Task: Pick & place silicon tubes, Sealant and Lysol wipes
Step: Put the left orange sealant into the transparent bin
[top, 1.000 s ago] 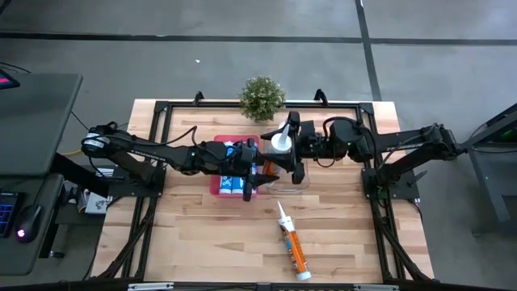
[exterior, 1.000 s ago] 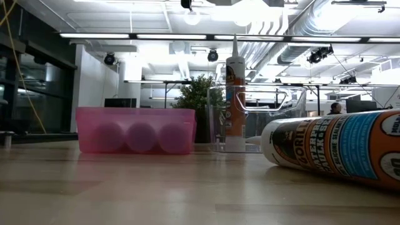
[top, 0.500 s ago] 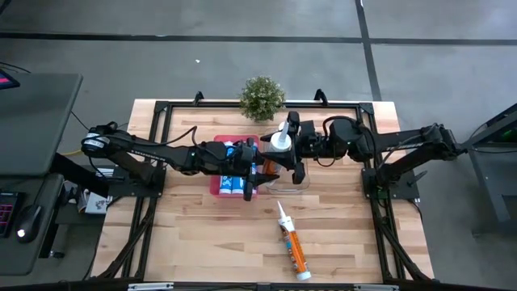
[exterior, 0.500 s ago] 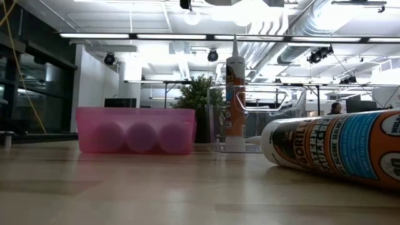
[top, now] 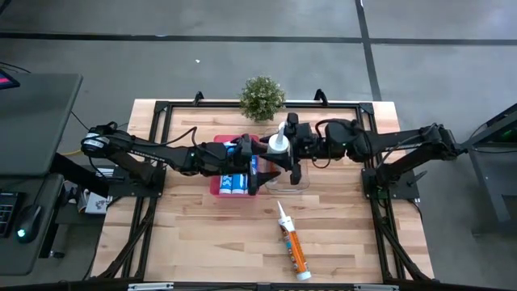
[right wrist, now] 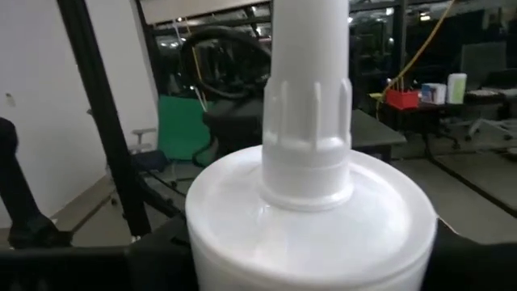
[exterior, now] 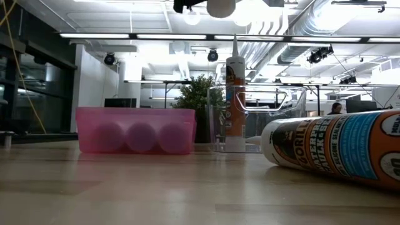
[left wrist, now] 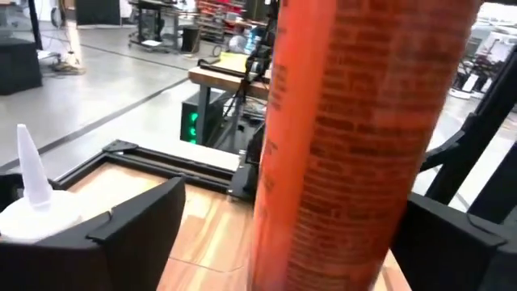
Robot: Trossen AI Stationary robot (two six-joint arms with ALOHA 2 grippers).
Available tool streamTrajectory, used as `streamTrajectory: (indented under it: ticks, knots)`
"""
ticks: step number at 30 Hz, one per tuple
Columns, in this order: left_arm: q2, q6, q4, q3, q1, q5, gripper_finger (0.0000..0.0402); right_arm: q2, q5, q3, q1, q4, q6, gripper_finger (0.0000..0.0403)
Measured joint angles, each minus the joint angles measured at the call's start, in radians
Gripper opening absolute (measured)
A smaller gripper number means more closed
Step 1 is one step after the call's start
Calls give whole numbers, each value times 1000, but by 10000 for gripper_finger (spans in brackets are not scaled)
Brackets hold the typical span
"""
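Since the earlier frames the left gripper (top: 257,167) has let go of the orange tube (left wrist: 355,137) and has shifted a little. Its fingers (left wrist: 133,234) now stand spread on either side of that tube, released, with a gap showing on each side in the left wrist view. The right gripper (top: 284,151) is clenched on the same tube near its white cap (right wrist: 311,218), holding it up over the clear bin (top: 303,187), just beside the pink bin. Seen from table level, the tube's bottom end hangs high above the table (exterior: 125,187).

A second tube (exterior: 235,94) stands upright inside the clear bin (exterior: 275,122). Three round containers (exterior: 141,137) sit in a row inside the pink bin (exterior: 135,130). A third tube (top: 292,246) lies flat on the table (top: 194,242), well apart from the pink bin, toward the table's front edge. A small potted plant (top: 262,98) stands behind the pink bin at the far edge.
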Motion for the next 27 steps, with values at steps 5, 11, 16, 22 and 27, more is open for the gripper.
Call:
streamTrajectory:
  ticks: [5, 11, 16, 22, 27]
  knots:
    - [0, -3, -21, 0, 0, -5, 375, 0, 69, 0, 1, -93, -4, 194]
    - [-44, -56, -171, 0, 0, -5, 369, -21, 195, 1, 2, -254, -5, 194]
    - [-99, -96, -299, 0, 0, -1, 369, -69, 348, 2, 34, -388, 7, 194]
    - [-157, -98, -433, -2, 0, 86, 369, -165, 476, -90, 91, -470, 90, 193]
    - [-159, -47, -450, -2, 0, 158, 369, -257, 537, -271, 133, -306, 142, 193]
